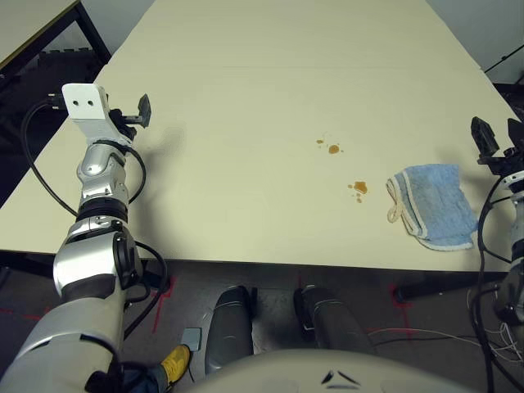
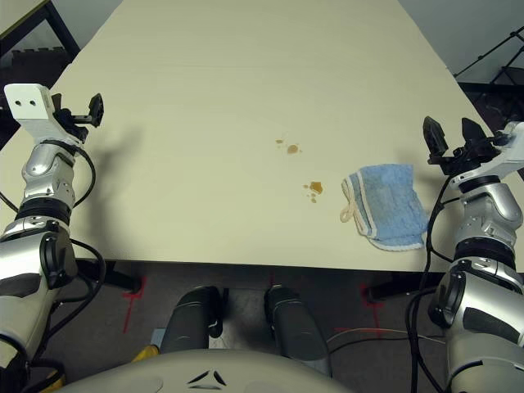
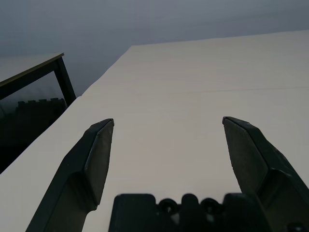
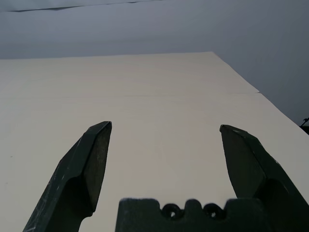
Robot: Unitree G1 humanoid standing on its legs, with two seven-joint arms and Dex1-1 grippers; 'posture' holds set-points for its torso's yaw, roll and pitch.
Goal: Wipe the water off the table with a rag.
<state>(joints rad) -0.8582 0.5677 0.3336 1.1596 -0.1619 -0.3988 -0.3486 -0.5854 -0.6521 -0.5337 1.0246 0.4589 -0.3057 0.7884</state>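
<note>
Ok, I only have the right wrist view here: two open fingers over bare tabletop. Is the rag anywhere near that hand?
Observer: Yes. The rag lies on the table near its front edge, beside the right hand.
Operator: Any water visible?
Observer: Two small clusters of orange-brown drops sit just left of the rag, apart from it.
Operator: And the other arm?
Observer: The left hand hovers open at the table's left edge.

Head stereo pair looking forward and down over the bench (image 1: 246, 98), both eyes sharing its whole near half, each wrist camera low, close, facing along the bare benchtop
</note>
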